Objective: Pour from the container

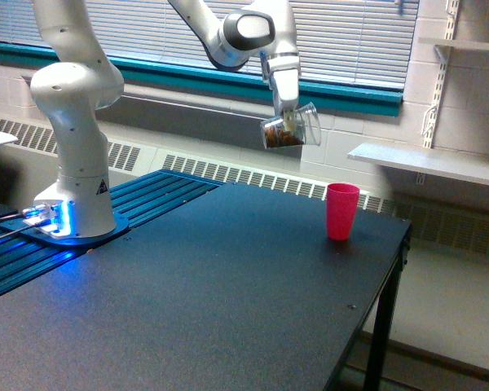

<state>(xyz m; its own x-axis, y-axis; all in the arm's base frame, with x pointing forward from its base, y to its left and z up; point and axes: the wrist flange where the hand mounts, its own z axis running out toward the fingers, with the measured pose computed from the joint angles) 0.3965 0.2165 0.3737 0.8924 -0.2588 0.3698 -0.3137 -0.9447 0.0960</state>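
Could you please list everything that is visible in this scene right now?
container: one, clear with brown bits inside, tilted in the air, held above the table and toward the exterior view's left of the pink cup.
pink cup: one, pink, upright on the table near its far edge at the exterior view's right.
table: one, black top, fills the foreground.
blue slatted platform: one, blue, under the arm's base at the exterior view's left.
window blinds: white, along the back wall above a teal sill.
wall shelf: white, at the exterior view's right.
arm base: one, white, on the blue platform.
hand: one, white, shut on the container.
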